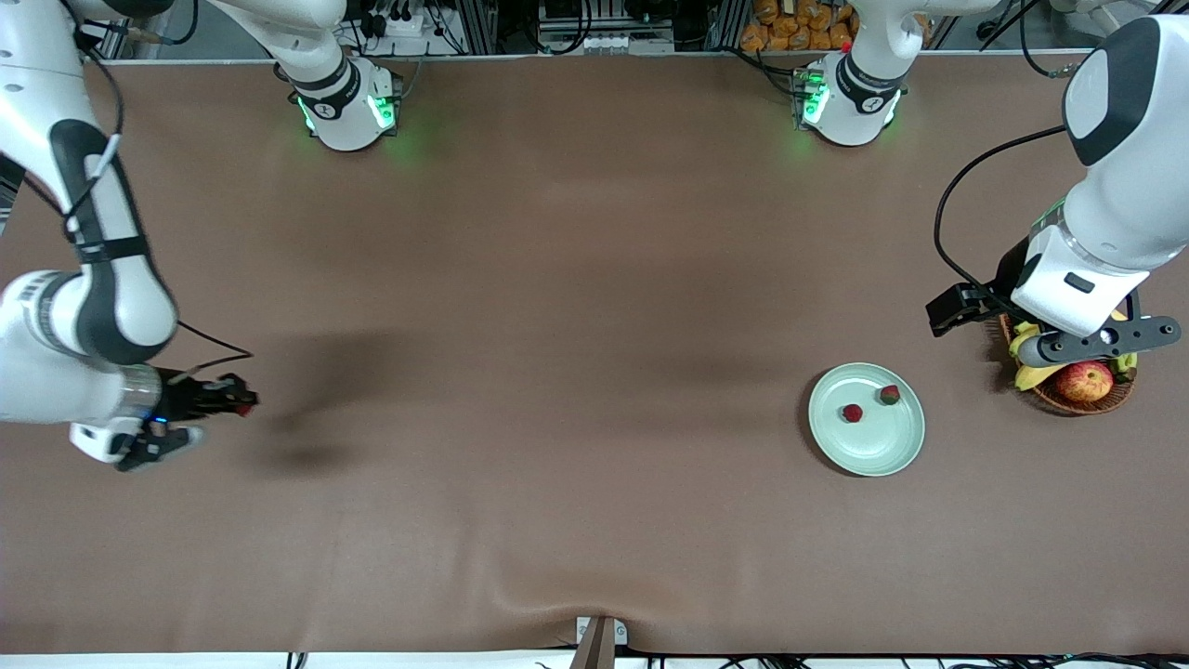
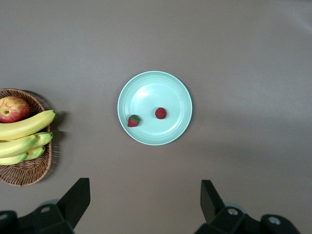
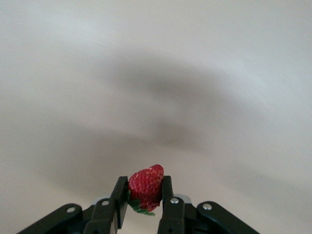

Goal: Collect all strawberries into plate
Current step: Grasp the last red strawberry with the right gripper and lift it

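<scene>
The pale mint-green plate (image 1: 873,446) lies toward the left arm's end of the table and also shows in the left wrist view (image 2: 151,90). Two strawberries (image 1: 852,413) (image 1: 890,395) lie on it, and the left wrist view shows them too (image 2: 161,113) (image 2: 134,120). My right gripper (image 1: 237,400) is low over the table at the right arm's end. It is shut on the third strawberry (image 3: 146,183), pinched between its two fingers (image 3: 118,195). My left gripper (image 1: 957,309) is up in the air beside the basket, open and empty (image 2: 145,189).
A brown wicker basket (image 1: 1105,401) with a red-yellow apple (image 1: 1084,381) and bananas (image 1: 1029,373) stands beside the plate, at the left arm's end. The left wrist view shows the basket (image 2: 29,170), apple (image 2: 12,108) and bananas (image 2: 24,129). A brown cloth covers the table.
</scene>
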